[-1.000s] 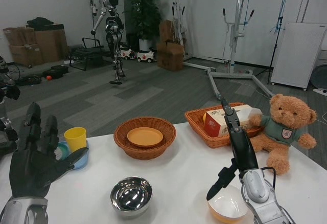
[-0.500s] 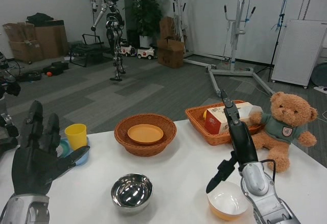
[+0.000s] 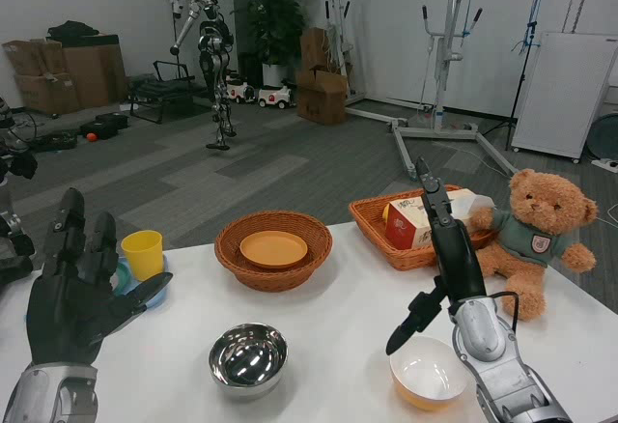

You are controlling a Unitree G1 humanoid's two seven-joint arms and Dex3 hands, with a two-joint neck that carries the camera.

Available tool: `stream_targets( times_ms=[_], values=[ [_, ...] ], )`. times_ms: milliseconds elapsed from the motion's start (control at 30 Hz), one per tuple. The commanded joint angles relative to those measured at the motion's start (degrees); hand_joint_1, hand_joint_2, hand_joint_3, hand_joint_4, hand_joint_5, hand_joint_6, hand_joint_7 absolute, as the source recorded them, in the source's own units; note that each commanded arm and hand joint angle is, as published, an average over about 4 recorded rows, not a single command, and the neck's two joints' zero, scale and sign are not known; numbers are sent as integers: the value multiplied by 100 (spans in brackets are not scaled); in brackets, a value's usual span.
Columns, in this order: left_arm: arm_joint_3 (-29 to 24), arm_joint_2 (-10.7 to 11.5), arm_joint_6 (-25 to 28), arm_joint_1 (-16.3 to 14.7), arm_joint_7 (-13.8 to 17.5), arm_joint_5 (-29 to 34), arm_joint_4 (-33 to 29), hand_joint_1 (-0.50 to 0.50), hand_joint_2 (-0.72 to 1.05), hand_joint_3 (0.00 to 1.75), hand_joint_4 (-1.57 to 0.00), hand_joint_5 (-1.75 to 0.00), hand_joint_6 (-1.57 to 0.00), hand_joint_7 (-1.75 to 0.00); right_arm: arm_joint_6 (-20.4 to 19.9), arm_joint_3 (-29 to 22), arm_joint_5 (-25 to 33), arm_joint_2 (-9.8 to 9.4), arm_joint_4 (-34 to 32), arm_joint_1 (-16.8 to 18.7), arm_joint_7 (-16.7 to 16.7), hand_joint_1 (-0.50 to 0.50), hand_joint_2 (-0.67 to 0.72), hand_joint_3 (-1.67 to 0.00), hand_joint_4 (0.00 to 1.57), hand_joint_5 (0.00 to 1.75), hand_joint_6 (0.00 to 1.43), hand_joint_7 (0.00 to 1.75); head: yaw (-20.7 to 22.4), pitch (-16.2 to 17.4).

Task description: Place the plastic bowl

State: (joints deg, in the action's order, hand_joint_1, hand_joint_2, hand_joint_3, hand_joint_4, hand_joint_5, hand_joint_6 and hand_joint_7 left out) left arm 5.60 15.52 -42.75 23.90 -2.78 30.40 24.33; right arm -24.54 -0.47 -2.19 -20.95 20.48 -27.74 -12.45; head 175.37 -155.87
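Observation:
The plastic bowl point(image 3: 428, 375), orange outside and white inside, stands upright on the white table point(image 3: 338, 317) near the front right. My right hand point(image 3: 452, 249) rises just above and behind it, fingers stretched upward and thumb angled down to the left, holding nothing; I see no touch with the bowl. At the left edge my left hand point(image 3: 72, 297) is raised with its fingers spread, empty.
A round wicker basket point(image 3: 273, 267) holding an orange plate point(image 3: 273, 247) sits mid-table. In front of it is a steel bowl point(image 3: 248, 355). A yellow cup point(image 3: 142, 254) stands at the left. A rectangular basket point(image 3: 381, 235) with a box and a teddy bear point(image 3: 531, 235) are at the right.
The whole picture has shifted up a little, so the camera has dipped. Both hands keep the same pose and the bowl stays where it was on the table.

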Motion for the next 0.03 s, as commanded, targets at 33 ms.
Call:
stream_targets(
  times_ms=[33],
  values=[
    [20,3,-32,-43,3,1,-34,-48,60,0,-4,0,0,0,54,-6,43,-56,-64,-29,-41,-46,47,0,0,0,0,0,-32,18]
  ],
)
